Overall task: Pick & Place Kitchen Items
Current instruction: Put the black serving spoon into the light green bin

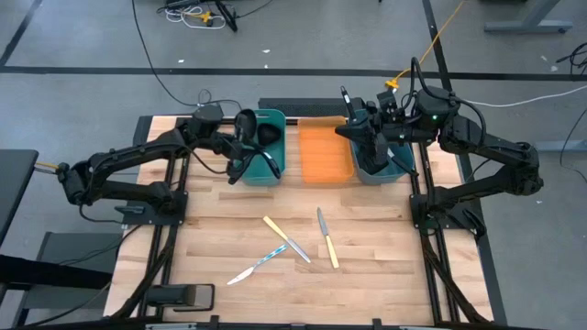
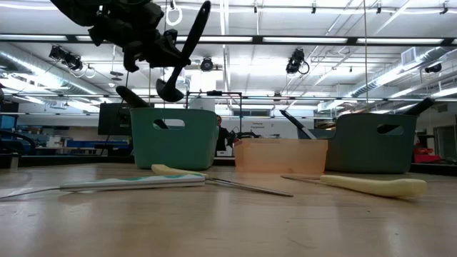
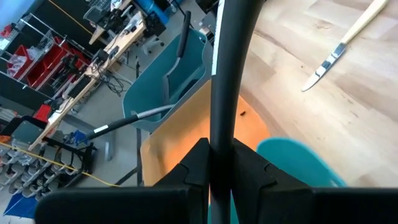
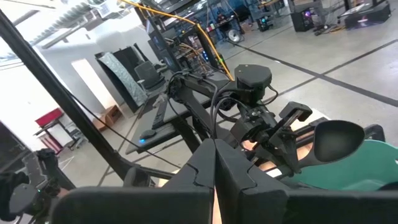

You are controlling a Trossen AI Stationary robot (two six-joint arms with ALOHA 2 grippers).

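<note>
We hold a black ladle [image 2: 182, 53] in the left gripper [image 1: 240, 139], fingers clamped on its handle, and it hangs above the left bin [image 1: 263, 147]; what the coming move turns on is how that ladle stands over the opening. In the low view its long axis runs steeply, tilted, handle end up toward the ceiling and bowl down, the bowl clear above the bin's rim (not touching it), so we judge the next step to be a lowering and release into that bin, with the bowl leading. A dark utensil head already shows over the rim there. The right gripper [image 1: 359, 124] sits over the right bin [image 1: 383, 163], fingers pressed together with nothing visibly between them, and we see other dark handles standing in that bin. The orange tray [image 1: 325, 154] lies between the two bins. On the surface [image 1: 229, 229] nearer us three knives remain: one yellow-handled knife [image 1: 285, 237] and a blue-handled knife [image 1: 260, 263] crossing it at a slant, and a second yellow knife [image 1: 325, 238] just beside, lying roughly front to back. They lie about midway between the arms, so either could reach.
</note>
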